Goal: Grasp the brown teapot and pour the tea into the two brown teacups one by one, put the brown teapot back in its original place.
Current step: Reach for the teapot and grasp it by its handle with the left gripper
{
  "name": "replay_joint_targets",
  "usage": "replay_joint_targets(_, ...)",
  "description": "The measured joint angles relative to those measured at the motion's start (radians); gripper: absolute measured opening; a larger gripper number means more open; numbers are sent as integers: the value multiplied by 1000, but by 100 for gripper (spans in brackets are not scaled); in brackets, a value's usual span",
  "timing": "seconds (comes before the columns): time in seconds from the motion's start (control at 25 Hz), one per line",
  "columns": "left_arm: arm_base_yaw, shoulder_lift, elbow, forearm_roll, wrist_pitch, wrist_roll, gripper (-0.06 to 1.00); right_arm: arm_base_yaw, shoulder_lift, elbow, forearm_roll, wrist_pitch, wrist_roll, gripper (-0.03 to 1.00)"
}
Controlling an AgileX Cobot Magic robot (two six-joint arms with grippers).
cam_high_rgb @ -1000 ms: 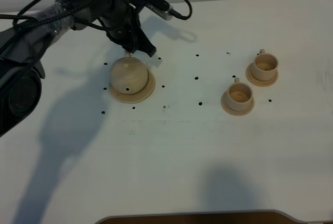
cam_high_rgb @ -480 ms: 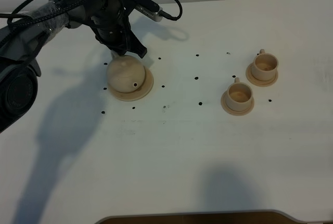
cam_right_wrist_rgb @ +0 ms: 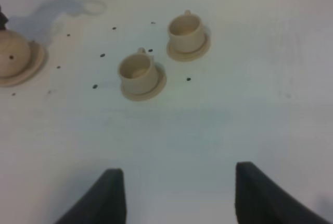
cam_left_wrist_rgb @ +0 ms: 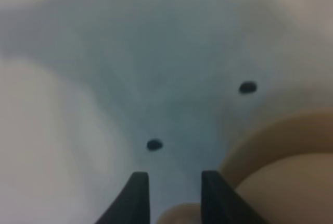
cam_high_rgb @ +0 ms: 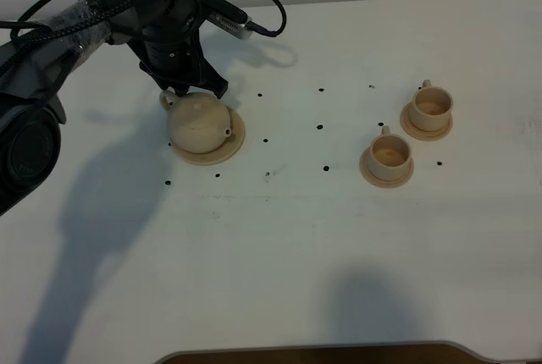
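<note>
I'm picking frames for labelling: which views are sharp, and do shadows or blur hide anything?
Exterior high: fairly sharp; soft shadows lie on the table left of the teapot and near the front edge, hiding nothing. Left wrist: badly out of focus, left fingers and teapot only vague shapes. Right wrist: slightly soft, both cups still readable, right fingers blurred.

One brown teapot, two brown teacups, and three saucers.
</note>
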Motion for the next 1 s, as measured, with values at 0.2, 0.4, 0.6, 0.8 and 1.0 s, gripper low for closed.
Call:
replay_joint_targets(0.2, 1, 0, 0, 7, 48, -26, 28, 0, 0, 0, -1, 3, -13, 48)
replay_joint_targets(0.4, 2, 0, 0, 9, 102, -51, 28, 0, 0, 0, -1, 3, -29, 48)
replay_joint_targets(0.6, 2, 0, 0, 6, 156, -60, 28, 0, 0, 0, -2, 4, -34, 48)
replay_joint_targets(0.8, 3, 0, 0, 5, 156, -60, 28, 0, 0, 0, -2, 4, -37, 48)
replay_joint_targets(1.0, 3, 0, 0, 5, 156, -61, 28, 0, 0, 0, -1, 4, -38, 48)
